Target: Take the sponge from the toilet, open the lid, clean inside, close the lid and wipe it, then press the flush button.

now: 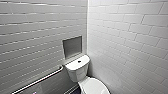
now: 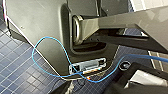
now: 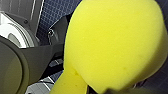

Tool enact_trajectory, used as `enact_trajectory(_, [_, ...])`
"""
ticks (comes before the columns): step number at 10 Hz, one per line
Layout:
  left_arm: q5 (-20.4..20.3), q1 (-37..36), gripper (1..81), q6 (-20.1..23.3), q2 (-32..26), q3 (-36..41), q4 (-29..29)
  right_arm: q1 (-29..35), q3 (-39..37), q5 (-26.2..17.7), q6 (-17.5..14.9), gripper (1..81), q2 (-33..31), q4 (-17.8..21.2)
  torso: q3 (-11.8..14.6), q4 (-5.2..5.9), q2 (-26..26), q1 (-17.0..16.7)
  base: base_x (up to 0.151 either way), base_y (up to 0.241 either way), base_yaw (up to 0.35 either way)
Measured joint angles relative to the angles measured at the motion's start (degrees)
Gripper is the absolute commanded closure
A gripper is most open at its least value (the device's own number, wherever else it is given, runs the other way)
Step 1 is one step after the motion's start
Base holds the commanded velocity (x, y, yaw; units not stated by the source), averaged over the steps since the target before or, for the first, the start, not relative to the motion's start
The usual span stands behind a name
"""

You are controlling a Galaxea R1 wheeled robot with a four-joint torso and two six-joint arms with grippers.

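Note:
The white toilet (image 1: 78,71) stands in the corner at the lower middle of the head view. Its lid (image 1: 96,87) lies down over the bowl. The small dark flush button (image 1: 79,61) sits in the centre of the tank top. The bright yellow sponge (image 3: 112,42) shows very large and close in the right wrist view, and my right gripper is shut on it, away from the toilet. My left gripper stands open with nothing seen in it.
White tiled walls meet in a corner behind the toilet. A metal grab bar (image 1: 40,79) runs along the left wall, below a recessed niche (image 1: 72,46). The floor (image 2: 17,72) is dark blue tile, with a blue cable (image 2: 50,40) looping over my own base.

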Motion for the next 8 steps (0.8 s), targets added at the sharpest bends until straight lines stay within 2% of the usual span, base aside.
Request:
enact_trajectory(4, [-0.07, -0.33, 1.0, 0.04, 0.48, -0.71, 0.0, 0.33, -5.85, -1.88, 0.02, 81.1, 2.86, -0.01, 0.0, 0.0, 2.06, -0.22, 0.0, 0.0, 0.0])
enact_trajectory(8, [-0.13, -0.35, 1.0, 0.0, 4.47, -10.19, -0.02, 0.57, -21.2, -6.31, -0.45, 81.1, 11.22, 0.49, 0.0, 0.0, 2.06, -0.23, 0.0, 0.0, 0.0])
